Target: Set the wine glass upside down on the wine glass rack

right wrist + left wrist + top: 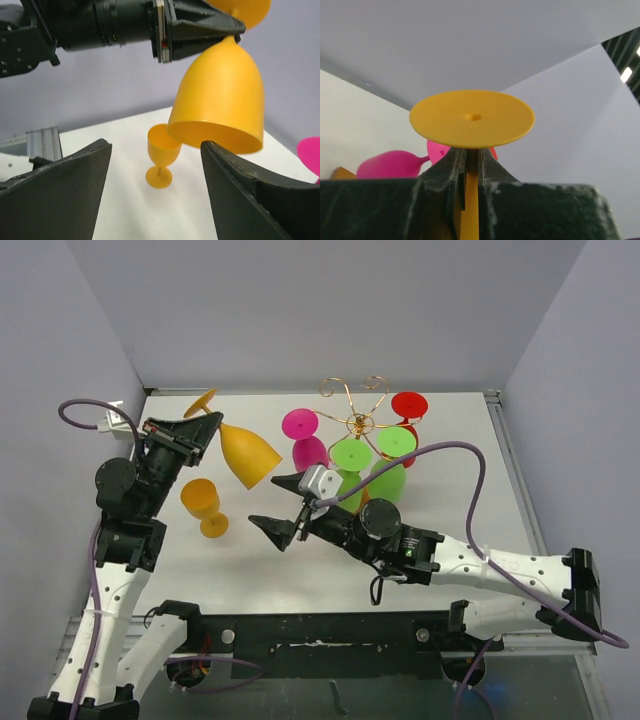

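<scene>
White tabletop, gold wire rack near back, lilac walls.

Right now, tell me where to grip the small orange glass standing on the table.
Take the small orange glass by its short stem, I think, coming in level from the right, where nothing stands beside it. It stands upright, and its bowl is wider than the stem.

The left gripper is pointed toward two o'clock and clamped on the yellow wine glass. The right gripper is aimed toward nine o'clock, spread wide.
</scene>
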### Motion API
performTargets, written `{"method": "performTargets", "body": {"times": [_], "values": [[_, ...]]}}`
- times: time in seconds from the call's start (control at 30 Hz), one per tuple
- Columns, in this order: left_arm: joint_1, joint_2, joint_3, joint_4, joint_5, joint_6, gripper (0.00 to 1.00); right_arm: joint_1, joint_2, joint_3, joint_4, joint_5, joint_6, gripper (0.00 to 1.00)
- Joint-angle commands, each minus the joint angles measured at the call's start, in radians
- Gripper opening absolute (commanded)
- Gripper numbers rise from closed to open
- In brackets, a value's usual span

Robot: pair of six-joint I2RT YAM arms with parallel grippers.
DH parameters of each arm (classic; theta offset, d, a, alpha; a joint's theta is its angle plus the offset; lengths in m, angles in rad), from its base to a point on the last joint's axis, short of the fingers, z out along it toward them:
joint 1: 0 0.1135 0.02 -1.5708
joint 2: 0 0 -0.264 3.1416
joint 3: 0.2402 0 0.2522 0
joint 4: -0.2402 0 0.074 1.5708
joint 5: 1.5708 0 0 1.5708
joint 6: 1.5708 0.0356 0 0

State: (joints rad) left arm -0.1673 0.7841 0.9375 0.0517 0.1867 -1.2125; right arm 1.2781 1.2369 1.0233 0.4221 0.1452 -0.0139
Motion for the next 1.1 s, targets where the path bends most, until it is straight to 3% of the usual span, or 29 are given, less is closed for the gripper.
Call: {"method": "performTargets", "body": {"times": [0.0,0.17,0.4,0.7,1.07], "values": [[0.005,-0.016,0.046,0.085,0.019,0.313,0.0,0.006,-0.097,0.076,-0.282,0.001,0.053,0.75],[0.003,-0.055,-0.013,0.173,0.1,0.587,0.0,-0.028,-0.14,0.142,-0.365,0.037,0.128,0.78],[0.003,-0.075,-0.124,0.358,0.26,0.835,0.0,-0.163,-0.073,0.302,-0.408,-0.041,0.412,0.78],[0.0,-0.087,-0.19,0.479,0.384,0.966,0.0,-0.216,0.12,0.566,-0.505,-0.041,0.656,0.74],[0.0,-0.148,-0.224,0.495,0.382,1.072,0.0,-0.256,0.214,0.604,-0.445,-0.07,0.819,0.68]]}}
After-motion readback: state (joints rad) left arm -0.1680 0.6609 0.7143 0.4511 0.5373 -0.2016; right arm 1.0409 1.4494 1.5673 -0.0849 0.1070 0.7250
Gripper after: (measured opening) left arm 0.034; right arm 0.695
